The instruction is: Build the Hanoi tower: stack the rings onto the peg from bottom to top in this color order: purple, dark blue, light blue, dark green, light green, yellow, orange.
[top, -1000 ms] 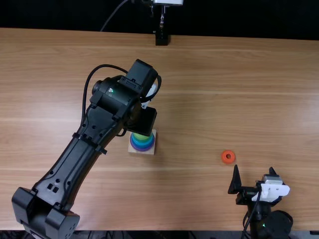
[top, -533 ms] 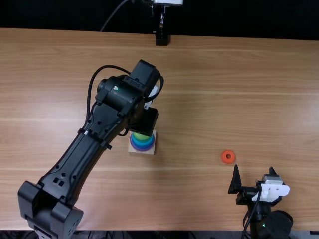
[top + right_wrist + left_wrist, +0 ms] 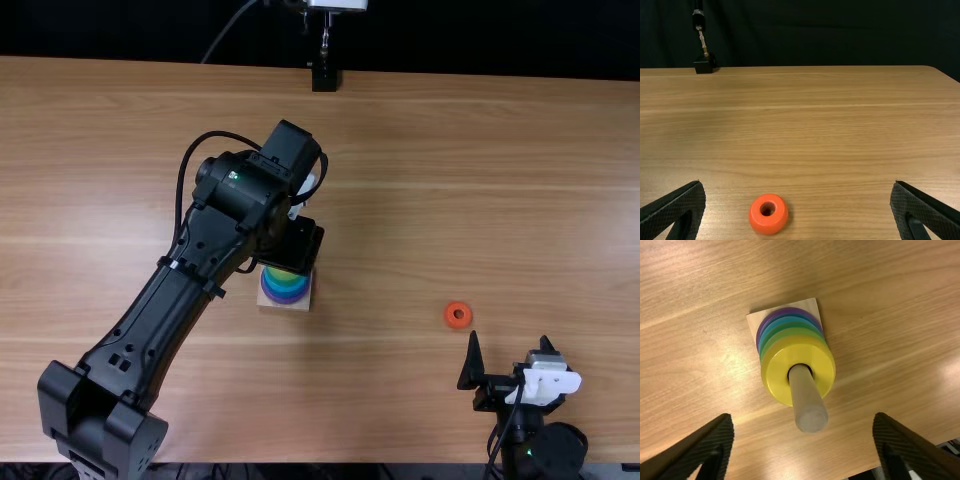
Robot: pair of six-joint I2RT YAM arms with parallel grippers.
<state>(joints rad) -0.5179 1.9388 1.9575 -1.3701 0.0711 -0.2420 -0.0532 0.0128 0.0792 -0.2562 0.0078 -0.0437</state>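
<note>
My left gripper (image 3: 290, 243) is over the ring tower (image 3: 286, 288), its arm covering part of it. In the left wrist view the yellow ring (image 3: 798, 368) tops the stack around the wooden peg (image 3: 810, 405), above green, blue and purple rings (image 3: 760, 335) on a square base. There the left gripper (image 3: 804, 447) stands open, its fingers apart with the peg tip between and beyond them. The orange ring (image 3: 458, 315) lies flat on the table, just beyond the right gripper (image 3: 510, 350). In the right wrist view, the orange ring (image 3: 768, 214) sits between the spread fingers of the open right gripper (image 3: 798, 207).
A small black stand (image 3: 325, 76) is at the table's far edge, also seen as a black block (image 3: 704, 63) in the right wrist view. The left arm stretches diagonally across the left part of the wooden table (image 3: 420, 180).
The left arm has lowered slightly over the tower, and its gripper has opened about halfway. The right arm, the orange ring and the tower base have stayed in place.
</note>
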